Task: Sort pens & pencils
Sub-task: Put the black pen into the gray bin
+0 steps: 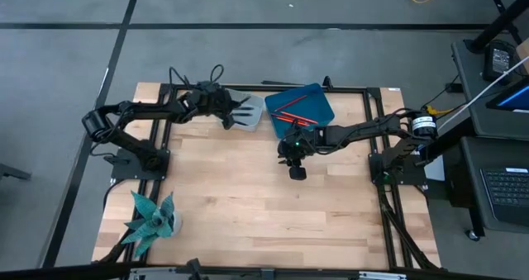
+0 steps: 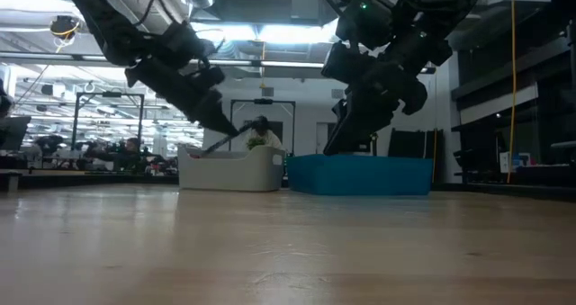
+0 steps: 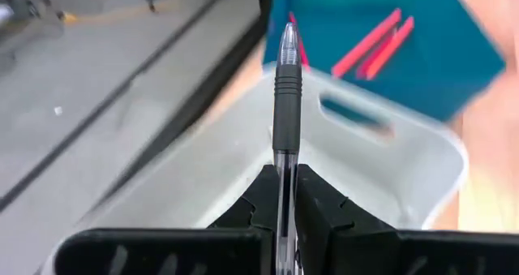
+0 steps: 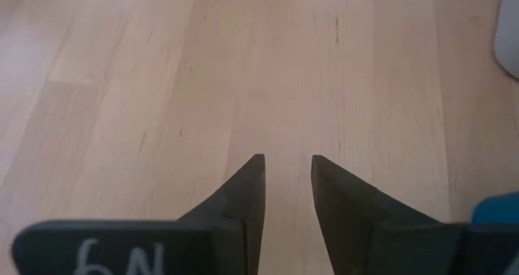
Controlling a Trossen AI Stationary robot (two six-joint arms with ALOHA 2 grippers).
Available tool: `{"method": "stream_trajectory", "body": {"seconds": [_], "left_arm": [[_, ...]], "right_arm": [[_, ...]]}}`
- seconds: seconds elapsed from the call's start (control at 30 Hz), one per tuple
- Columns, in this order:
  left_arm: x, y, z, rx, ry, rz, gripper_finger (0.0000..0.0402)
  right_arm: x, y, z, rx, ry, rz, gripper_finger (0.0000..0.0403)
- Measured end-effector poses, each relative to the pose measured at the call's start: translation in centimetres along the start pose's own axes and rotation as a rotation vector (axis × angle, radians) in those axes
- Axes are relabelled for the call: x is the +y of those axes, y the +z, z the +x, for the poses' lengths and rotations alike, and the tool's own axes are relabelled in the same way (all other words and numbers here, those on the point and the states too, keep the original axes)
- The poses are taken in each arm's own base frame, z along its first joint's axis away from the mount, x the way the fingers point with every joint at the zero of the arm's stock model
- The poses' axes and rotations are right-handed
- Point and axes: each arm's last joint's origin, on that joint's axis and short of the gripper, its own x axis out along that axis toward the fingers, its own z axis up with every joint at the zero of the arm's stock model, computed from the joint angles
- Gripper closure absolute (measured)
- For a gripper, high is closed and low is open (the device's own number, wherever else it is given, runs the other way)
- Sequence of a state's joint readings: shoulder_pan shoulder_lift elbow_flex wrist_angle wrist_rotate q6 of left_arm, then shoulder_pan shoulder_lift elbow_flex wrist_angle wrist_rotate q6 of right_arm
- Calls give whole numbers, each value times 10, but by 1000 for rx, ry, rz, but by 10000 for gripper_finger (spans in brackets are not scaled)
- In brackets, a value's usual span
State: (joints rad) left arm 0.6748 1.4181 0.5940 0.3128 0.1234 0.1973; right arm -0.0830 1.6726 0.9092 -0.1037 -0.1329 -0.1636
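Observation:
My left gripper (image 3: 284, 176) is shut on a pen (image 3: 286, 88) with a clear barrel and a black grip sleeve. It hangs over the grey bin (image 1: 248, 108), which stands near the table's far edge. Right of that bin sits the blue bin (image 1: 312, 98), with red pencils (image 1: 289, 115) lying on its floor; the left wrist view shows them as well (image 3: 369, 44). My right gripper (image 4: 288, 168) is open with nothing between its fingers. It hovers over bare wood just near of the blue bin (image 1: 295, 166). Other dark pens show in the grey bin. My left gripper pinches the pen between its two fingers on the clear barrel (image 3: 283, 157), just behind the black grip sleeve. The fingers run along the pen, whose tip end sticks out ahead of them. The pen is lifted clear and slants down toward the grey bin (image 2: 219, 143).
A teal artificial plant (image 1: 153, 218) stands at the table's near left corner. Black frame rails (image 1: 161, 131) run along the table's sides. The wide middle and near part of the wooden table (image 1: 264, 206) is bare. People sit in the room beyond (image 2: 133, 152).

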Motion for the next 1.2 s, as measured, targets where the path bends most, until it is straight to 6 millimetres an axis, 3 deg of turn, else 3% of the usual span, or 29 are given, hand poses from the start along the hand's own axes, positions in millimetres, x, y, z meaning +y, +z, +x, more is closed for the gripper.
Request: {"method": "stream_trajectory", "body": {"seconds": [0.17, 0.5, 0.87, 1.2], "left_arm": [[1, -3, -1, 151, -29, 26, 386], [12, 40, 0, 392, -97, 71, 386], [16, 33, 42, 612, -158, 69, 386], [18, 20, 43, 729, -192, 62, 379]], "right_arm": [[0, 0, 0, 0, 0, 1, 299], [0, 0, 0, -2, 0, 1, 299], [0, 0, 0, 3, 3, 1, 299], [0, -1, 0, 6, 3, 2, 299]]}}
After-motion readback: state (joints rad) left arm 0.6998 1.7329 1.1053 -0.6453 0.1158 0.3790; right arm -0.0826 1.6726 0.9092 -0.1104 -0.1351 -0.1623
